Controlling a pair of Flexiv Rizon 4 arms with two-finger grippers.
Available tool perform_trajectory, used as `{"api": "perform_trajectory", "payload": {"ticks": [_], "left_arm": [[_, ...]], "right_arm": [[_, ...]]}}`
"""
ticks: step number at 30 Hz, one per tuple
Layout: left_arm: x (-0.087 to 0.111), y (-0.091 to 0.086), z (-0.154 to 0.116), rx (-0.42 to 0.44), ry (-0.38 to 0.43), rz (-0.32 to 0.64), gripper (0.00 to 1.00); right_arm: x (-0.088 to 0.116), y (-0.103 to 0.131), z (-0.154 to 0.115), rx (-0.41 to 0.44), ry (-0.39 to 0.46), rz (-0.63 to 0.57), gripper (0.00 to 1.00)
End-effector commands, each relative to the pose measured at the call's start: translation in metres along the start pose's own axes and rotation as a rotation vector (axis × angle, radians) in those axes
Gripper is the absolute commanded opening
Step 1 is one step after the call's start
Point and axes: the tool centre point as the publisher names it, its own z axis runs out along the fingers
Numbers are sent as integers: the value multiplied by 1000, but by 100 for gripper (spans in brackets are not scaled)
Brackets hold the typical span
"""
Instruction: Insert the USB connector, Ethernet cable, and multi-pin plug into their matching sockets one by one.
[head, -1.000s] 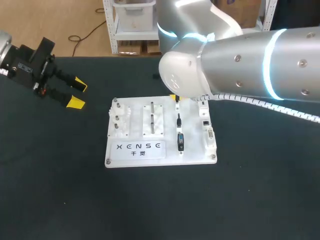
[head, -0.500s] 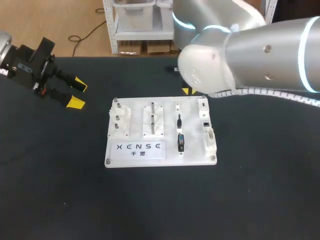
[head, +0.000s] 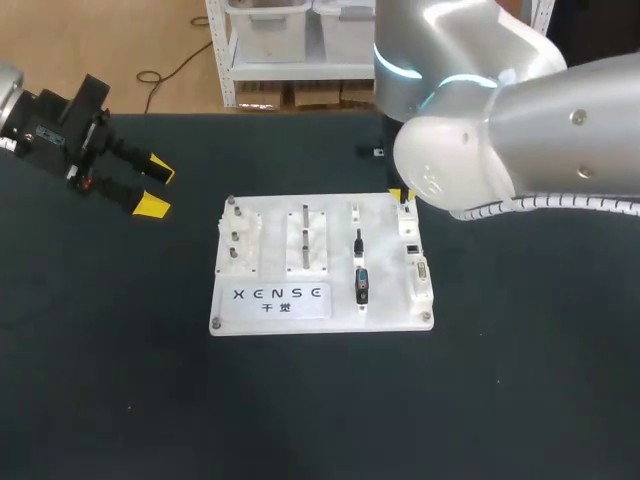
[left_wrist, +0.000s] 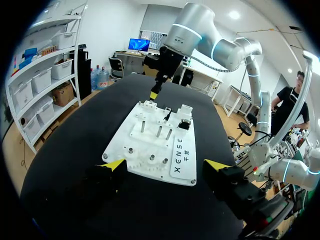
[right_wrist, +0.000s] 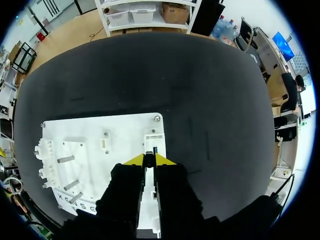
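Yellow-tipped right gripper (right_wrist: 149, 160) pinches USB connector (right_wrist: 149, 155) over board (right_wrist: 90, 134); left gripper (left_wrist: 165, 164) gapes

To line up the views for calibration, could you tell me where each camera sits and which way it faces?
Head view: above the table, at the robot's side of it, looking down on the board; left gripper at the left, right arm at the right.
Left wrist view: on the left wrist, looking across the board toward the right gripper; own gripper shows.
Right wrist view: on the right wrist, looking down on the board; own gripper shows.
Shared: all three see the board; head and left wrist views both show the right arm.
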Motion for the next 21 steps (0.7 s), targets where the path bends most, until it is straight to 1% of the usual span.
{"api": "perform_trajectory", "payload": {"ticks": [1,10,21], "left_arm": [[1,0,0,-1,-1,2,100],[1,0,0,-1,-1,2,100],[1,0,0,-1,-1,2,100]], "right_arm": [[4,-4,3,2,-28,5,0],[4,-14,9,13,-21,24,0],[1,-11,12,5,-23,25,0]]}}
